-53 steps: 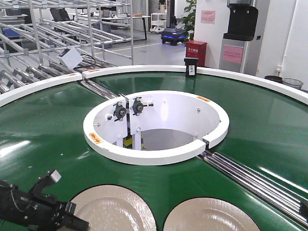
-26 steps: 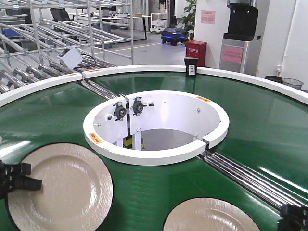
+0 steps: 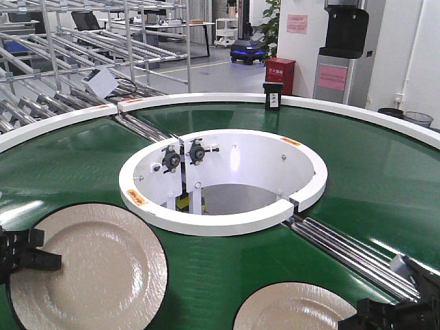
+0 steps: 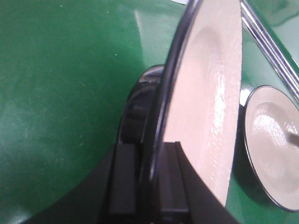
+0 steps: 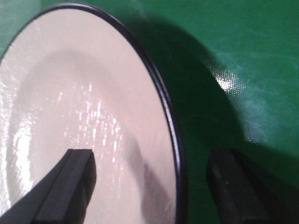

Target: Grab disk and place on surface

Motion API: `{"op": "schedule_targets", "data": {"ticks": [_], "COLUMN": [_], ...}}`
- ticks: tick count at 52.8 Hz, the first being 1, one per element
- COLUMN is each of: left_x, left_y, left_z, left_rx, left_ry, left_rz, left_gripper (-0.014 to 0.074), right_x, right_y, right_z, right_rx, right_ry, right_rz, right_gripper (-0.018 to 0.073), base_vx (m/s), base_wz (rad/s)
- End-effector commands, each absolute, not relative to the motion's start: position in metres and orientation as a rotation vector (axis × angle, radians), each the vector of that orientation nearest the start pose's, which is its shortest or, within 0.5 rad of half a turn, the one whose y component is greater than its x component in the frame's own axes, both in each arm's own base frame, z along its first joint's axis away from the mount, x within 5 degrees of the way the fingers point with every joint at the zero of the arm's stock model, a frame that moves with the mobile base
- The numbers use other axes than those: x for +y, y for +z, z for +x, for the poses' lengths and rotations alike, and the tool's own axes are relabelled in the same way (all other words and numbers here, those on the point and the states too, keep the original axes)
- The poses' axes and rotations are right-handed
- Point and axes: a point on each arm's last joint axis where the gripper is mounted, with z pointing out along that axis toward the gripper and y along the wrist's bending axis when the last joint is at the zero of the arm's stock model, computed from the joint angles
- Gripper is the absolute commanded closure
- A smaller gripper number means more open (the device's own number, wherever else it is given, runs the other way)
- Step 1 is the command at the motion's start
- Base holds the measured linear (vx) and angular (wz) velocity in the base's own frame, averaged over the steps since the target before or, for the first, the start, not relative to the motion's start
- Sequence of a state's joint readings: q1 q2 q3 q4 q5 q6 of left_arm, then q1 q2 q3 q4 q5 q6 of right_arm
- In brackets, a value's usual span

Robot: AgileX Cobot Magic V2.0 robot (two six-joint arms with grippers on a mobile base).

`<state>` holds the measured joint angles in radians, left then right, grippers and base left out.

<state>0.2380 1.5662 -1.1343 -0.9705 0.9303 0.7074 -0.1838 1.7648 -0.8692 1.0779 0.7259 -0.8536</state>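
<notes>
Two disks showed. The left gripper [image 4: 148,161] pinched the left disk [image 4: 205,102]; the right gripper [image 5: 154,170] gaped wide astride the right disk [image 5: 70,107].

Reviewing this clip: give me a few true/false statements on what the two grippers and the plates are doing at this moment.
1. The left gripper is shut on the rim of the left plate. True.
2. The right gripper is clamped on the right plate. False: its fingers stand apart, astride that plate's rim, one over the plate and one over the belt.
3. The front view shows two plates. True.
4. The belt is blue. False: it is green.
</notes>
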Motion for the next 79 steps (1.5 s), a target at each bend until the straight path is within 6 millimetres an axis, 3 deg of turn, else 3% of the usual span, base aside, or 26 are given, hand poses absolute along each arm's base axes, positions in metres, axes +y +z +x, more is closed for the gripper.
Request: {"op": "schedule_targets", "data": {"ticks": [1,13,18,32,36,42,51,56,57,61,66,79], "left_x": [0.011,0.011,0.011,0.011,0.012,0.012,0.012,0.013,0.012,0.007,-0.008,-0.078], "left_y": [0.315,0.318,0.318,0.318,0.318,0.318,0.318,0.318,0.318,0.318,0.318,0.329], "left_z": [0.321,0.323,0.323,0.324,0.324,0.324,0.325,0.325,0.325,0.325,0.325,0.321], "left_rx": [2.258,2.218,2.218,2.215,2.211,2.210,2.209,2.208,2.214,2.224,2.243,2.205], "left_ry": [-0.889,-0.914,-0.914,-0.907,-0.898,-0.895,-0.892,-0.891,-0.922,-0.967,-1.023,-1.297], "left_rz": [-0.074,-0.116,-0.116,-0.120,-0.127,-0.129,-0.130,-0.135,-0.193,-0.253,-0.271,-0.216], "left_gripper": [0.0604,0.0604,0.0604,0.0604,0.0604,0.0604,0.0604,0.0604,0.0604,0.0604,0.0604,0.0602], "right_x": [0.000,0.022,0.026,0.023,0.025,0.029,0.030,0.030,0.032,0.034,0.044,0.082], "right_y": [0.176,0.176,0.176,0.181,0.189,0.214,0.266,0.304,0.347,0.369,0.393,0.442], "right_z": [0.317,0.315,0.315,0.316,0.318,0.327,0.340,0.343,0.343,0.344,0.345,0.340], "right_rx": [2.558,2.569,2.573,2.563,2.547,2.491,2.420,2.360,2.289,2.244,2.202,2.094], "right_ry": [0.905,0.963,0.980,1.047,1.093,1.175,1.251,1.257,1.302,1.335,1.353,1.401], "right_rz": [0.163,-0.001,0.024,0.108,0.065,-0.017,0.093,0.117,0.140,0.156,0.133,0.052], "right_gripper": [0.0020,0.0104,0.0197,0.0568,0.0573,0.0571,0.0568,0.0567,0.0567,0.0567,0.0567,0.0567], "base_vx": [0.00,0.00,0.00,0.00,0.00,0.00,0.00,0.00,0.00,0.00,0.00,0.00], "base_wz": [0.00,0.00,0.00,0.00,0.00,0.00,0.00,0.00,0.00,0.00,0.00,0.00]}}
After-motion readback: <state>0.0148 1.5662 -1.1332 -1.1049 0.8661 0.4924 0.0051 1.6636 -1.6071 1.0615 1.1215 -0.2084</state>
